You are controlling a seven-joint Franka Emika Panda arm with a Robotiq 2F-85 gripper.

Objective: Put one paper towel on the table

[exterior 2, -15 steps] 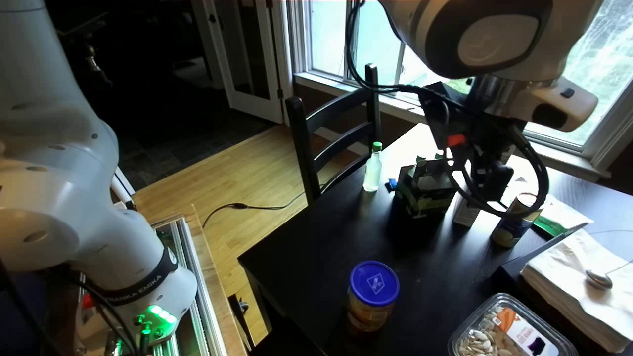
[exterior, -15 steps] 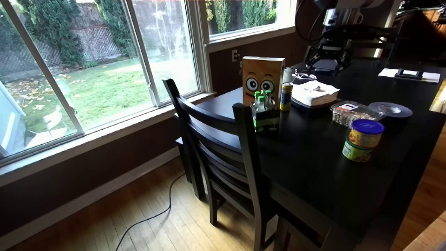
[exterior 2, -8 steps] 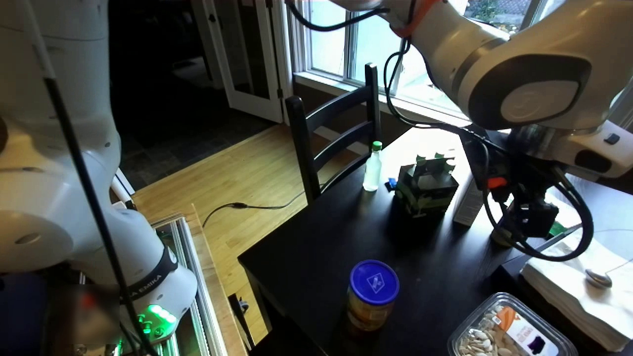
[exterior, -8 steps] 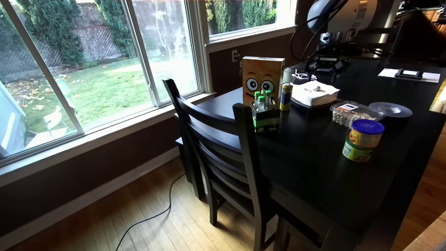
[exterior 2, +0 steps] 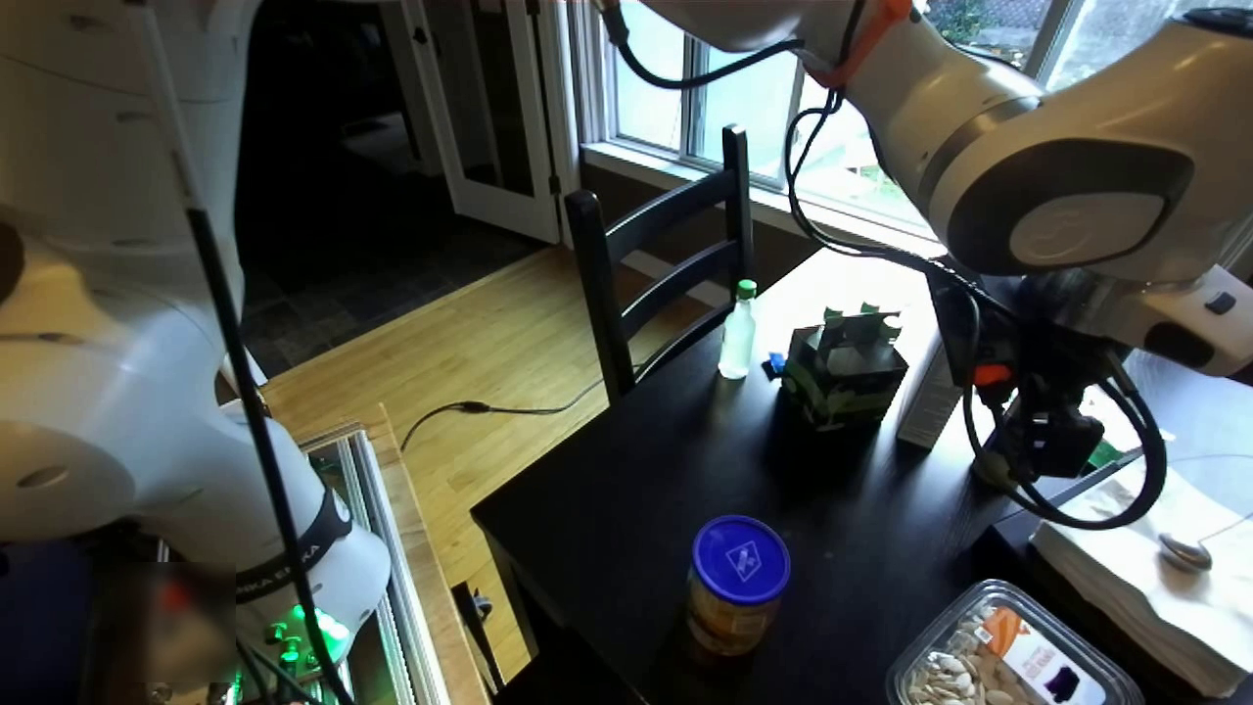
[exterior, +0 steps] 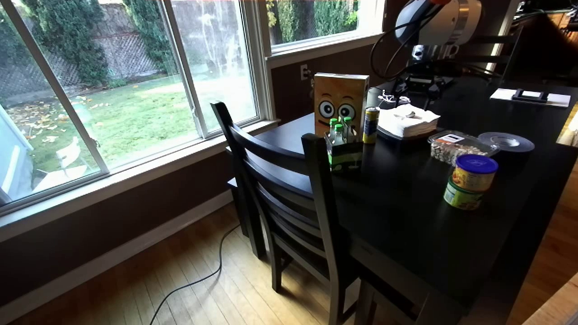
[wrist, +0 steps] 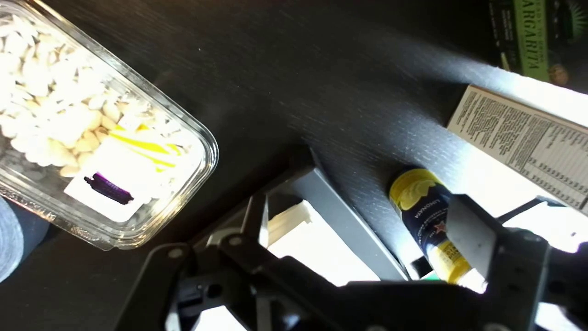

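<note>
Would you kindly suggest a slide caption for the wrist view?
Seen past the open gripper, white paper towels lie in a dark tray beside a Limonata can.

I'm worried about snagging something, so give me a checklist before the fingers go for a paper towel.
Fingers apart: ok, wide open in the wrist view.
Nothing held: ok, no sheet gripped.
Metal piece off the paper towel stack: not ok, it lies on top.
Can clear of the fingers: cannot tell, one hides part of it in the wrist view.
Top sheet loose: cannot tell.
</note>
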